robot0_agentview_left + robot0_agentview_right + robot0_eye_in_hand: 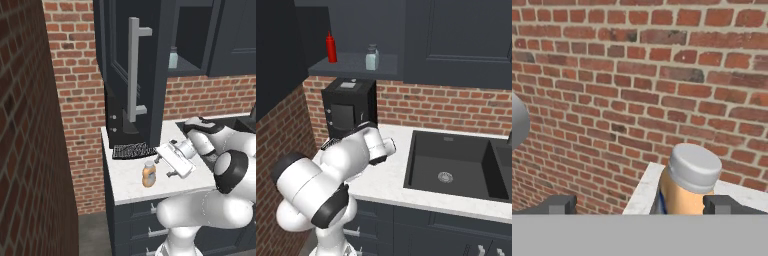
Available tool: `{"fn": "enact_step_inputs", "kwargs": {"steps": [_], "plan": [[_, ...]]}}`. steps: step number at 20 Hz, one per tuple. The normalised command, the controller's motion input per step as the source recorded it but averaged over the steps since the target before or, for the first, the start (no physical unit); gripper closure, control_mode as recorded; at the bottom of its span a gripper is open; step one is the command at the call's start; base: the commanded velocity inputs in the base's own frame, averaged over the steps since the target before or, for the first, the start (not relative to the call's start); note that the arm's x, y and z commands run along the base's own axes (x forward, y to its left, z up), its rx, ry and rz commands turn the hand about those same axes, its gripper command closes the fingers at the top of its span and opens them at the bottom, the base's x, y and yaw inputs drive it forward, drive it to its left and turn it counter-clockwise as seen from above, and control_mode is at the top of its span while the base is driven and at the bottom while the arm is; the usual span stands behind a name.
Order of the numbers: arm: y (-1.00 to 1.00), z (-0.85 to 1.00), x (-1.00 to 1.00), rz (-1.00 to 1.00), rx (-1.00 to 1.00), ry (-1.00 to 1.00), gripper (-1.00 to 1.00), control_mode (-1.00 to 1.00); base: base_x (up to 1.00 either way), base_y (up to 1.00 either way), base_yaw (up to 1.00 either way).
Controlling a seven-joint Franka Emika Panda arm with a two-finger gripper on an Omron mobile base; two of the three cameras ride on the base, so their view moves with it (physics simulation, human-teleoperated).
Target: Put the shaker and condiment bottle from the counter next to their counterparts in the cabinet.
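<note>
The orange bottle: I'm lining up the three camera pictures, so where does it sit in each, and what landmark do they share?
Left base view: the orange bottle stands on the white counter near its front edge, lower centre, just left of the gripper.
Right base view: not in it; the arm covers that part of the counter.
Hand view: bottom centre-right, whitish cap up, between the fingers.
Shared landmark: the red brick wall.

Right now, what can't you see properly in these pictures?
- Condiment bottle: in the hand view the bottom band cuts off its lower half.
- Gripper: the left base view is too small to tell whether its fingers touch the bottle.
- Coffee machine: in the right base view the arm hides its lower part.
</note>
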Motion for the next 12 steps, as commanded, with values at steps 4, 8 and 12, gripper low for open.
{"fn": "enact_step_inputs", "kwargs": {"steps": [4,8,12], "plan": [[0.01,-0.01,0.01,-0.03,0.00,0.00,-1.00,-1.00,0.00,0.00,0.00],[0.00,-0.06,0.00,-0.01,0.00,0.00,-1.00,-1.00,0.00,0.00,0.00],[0.05,-0.06,0.00,-0.03,0.00,0.00,-1.00,-1.00,0.00,0.00,0.00]]}}
